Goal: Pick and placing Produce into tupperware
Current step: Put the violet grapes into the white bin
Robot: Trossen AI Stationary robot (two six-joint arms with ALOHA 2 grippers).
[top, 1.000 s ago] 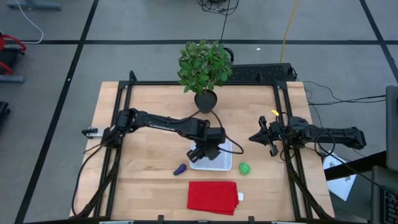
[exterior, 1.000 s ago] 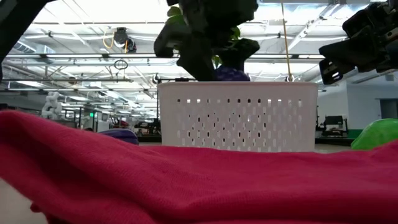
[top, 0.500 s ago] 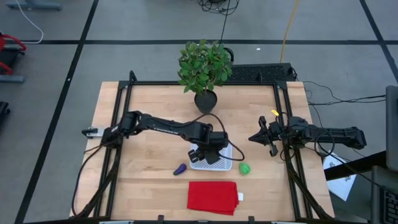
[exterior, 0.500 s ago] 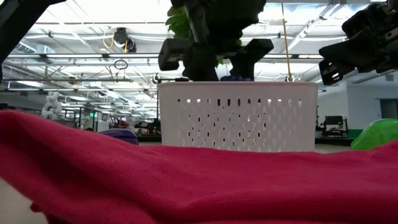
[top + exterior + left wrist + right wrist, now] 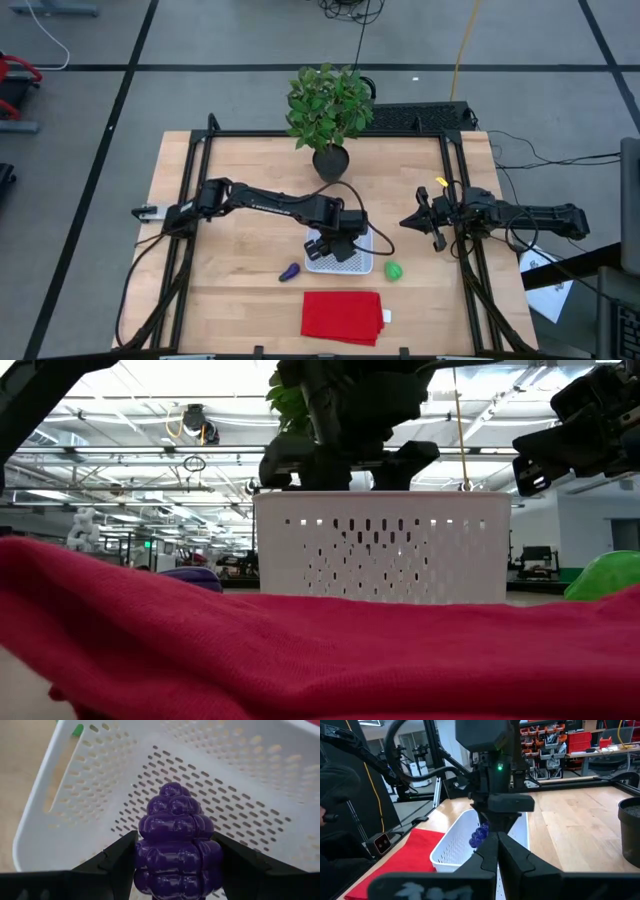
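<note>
Two dark arms work over the wooden bench (image 5: 250,250), seen from above. The left arm reaches from the bench's 9 o'clock edge toward the middle, and its left gripper (image 5: 338,243) hangs directly over the tupperware (image 5: 340,262), a white perforated container lying a little toward 5 o'clock of the bench centre. The right arm waits at the 3 o'clock edge, its right gripper (image 5: 424,222) off the surface with its fingers closed together on nothing, as the right wrist view shows.

A leafy potted plant (image 5: 329,110) stands at the bench's 12 o'clock edge. A flat red cloth (image 5: 342,316) lies toward 6 o'clock, just below the tupperware and apart from it.

In the left wrist view the left gripper is clamped on the grape bunch (image 5: 176,845), a dark purple, knobbly, roundish piece of produce, one finger pressed to each side of it. The bunch is held inside the tupperware's walls, above the mesh bottom; whether it touches the bottom cannot be told.

The elongated purple piece (image 5: 290,271) lies on the bench at 9 o'clock of the tupperware, near but not touching. The green round piece (image 5: 393,270) lies at 3 o'clock of the tupperware, just beside its wall.
</note>
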